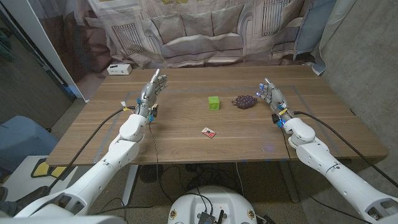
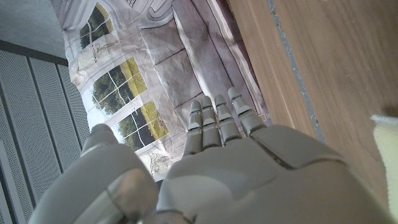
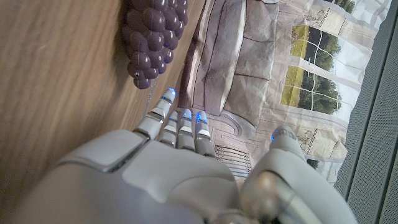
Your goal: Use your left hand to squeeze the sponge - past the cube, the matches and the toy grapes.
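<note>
My left hand (image 1: 152, 91) stands raised over the table's left part, fingers straight and apart, holding nothing; it shows from behind in the left wrist view (image 2: 236, 168). A pale yellow sponge (image 2: 387, 158) lies on the wood close beside that hand's wrist; in the head view it is hidden behind my left arm and hand. The green cube (image 1: 214, 103) sits mid-table, the purple toy grapes (image 1: 245, 101) just right of it, and the matches (image 1: 209, 132) nearer the front. My right hand (image 1: 271, 96) is open, right of the grapes (image 3: 152, 37), fingers pointing towards them without touching.
A small white box (image 1: 119, 69) sits at the table's far left corner. A printed curtain hangs behind the table (image 1: 205, 149). Cables run along both arms.
</note>
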`<state>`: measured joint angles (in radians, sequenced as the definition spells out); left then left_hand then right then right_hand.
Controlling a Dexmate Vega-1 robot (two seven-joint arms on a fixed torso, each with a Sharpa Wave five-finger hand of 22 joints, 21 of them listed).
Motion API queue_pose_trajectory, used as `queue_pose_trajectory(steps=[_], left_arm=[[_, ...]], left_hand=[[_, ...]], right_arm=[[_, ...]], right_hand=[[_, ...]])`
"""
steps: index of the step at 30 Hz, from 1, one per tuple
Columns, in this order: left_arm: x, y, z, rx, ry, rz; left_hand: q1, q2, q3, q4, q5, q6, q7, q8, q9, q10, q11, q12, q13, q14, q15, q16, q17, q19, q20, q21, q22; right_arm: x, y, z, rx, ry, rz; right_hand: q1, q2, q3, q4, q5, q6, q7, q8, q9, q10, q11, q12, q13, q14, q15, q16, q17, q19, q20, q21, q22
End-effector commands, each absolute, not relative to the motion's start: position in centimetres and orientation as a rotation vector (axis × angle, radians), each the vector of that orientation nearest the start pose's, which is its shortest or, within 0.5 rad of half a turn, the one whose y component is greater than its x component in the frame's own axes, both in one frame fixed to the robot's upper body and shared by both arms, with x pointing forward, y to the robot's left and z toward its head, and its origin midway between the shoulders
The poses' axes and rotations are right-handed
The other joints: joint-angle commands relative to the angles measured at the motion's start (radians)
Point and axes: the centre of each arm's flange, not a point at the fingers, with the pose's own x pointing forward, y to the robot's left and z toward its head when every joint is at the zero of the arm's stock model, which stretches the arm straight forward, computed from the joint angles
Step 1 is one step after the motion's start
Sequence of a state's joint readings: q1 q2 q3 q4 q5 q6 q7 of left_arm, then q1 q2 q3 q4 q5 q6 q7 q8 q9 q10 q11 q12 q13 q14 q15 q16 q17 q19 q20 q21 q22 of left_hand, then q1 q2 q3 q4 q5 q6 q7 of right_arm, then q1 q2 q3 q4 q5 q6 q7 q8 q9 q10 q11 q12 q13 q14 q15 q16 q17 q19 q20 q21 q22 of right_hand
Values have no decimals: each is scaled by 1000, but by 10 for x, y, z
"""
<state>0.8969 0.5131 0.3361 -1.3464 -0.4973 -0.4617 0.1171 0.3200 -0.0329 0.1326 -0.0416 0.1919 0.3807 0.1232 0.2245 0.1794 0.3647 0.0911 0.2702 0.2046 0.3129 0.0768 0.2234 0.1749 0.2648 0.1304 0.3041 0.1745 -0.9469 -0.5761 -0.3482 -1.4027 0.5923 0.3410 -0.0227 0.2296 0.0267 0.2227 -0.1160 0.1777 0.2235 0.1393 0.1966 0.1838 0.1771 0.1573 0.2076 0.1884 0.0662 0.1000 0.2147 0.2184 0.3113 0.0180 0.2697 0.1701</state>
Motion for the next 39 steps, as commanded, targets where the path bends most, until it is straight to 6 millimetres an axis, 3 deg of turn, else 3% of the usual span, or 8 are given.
queue_pose_trajectory(steps=[1, 7, 10, 18, 39], left_arm=[[602, 326, -18, 88, -795, 15], [584, 347, -13, 138, -787, 81], [575, 356, -5, 175, -788, 118], [563, 373, -4, 242, -799, 231], [551, 390, -8, 440, -724, 372]], left_hand=[[42, 27, 18, -12, 3, 14, -1, 1, 4, 18, -7, 6, 0, 15, -5, 0, 5, 16, -7, 1, 3], [100, 54, 49, -43, -1, 31, -5, 0, 4, 33, -20, 5, 0, 33, -11, -4, 4, 30, -7, -6, 3], [125, 56, 59, -59, -4, 41, -8, 0, 5, 44, -37, 5, 0, 44, -22, -6, 3, 38, -12, -10, 3], [155, 48, 67, -82, -7, 67, -15, 3, 5, 64, -41, 7, 1, 69, -32, -5, 2, 66, -18, -9, 3], [193, 28, 73, -109, -7, 65, -21, -7, 5, 71, -41, 1, 1, 81, -33, -12, 2, 89, -21, -14, 2]], right_arm=[[618, -288, -46, -27, -628, 134], [616, -283, -47, -9, -662, 129], [615, -279, -49, 6, -677, 121], [609, -275, -52, -4, -690, 101], [595, -279, -58, -20, -665, 72]], right_hand=[[6, 8, 6, -1, 7, 12, -1, 4, 1, 7, -2, 5, 2, 3, 4, 5, 0, 10, -4, -3, 1], [10, 10, 8, -3, 6, 13, 0, 3, 1, 8, -1, 4, 3, 5, 4, 5, 0, 12, -3, -5, 2], [12, 11, 9, -4, 6, 13, 0, 3, 1, 8, -2, 4, 3, 6, 4, 5, -1, 13, -2, -6, 2], [15, 14, 10, -6, 5, 15, -1, 3, 2, 11, -2, 4, 3, 8, 6, 5, -1, 16, 0, -9, 2], [21, 17, 12, -10, 3, 20, -3, 3, 2, 18, -1, 3, 3, 15, 6, 6, -2, 22, 3, -14, 2]])
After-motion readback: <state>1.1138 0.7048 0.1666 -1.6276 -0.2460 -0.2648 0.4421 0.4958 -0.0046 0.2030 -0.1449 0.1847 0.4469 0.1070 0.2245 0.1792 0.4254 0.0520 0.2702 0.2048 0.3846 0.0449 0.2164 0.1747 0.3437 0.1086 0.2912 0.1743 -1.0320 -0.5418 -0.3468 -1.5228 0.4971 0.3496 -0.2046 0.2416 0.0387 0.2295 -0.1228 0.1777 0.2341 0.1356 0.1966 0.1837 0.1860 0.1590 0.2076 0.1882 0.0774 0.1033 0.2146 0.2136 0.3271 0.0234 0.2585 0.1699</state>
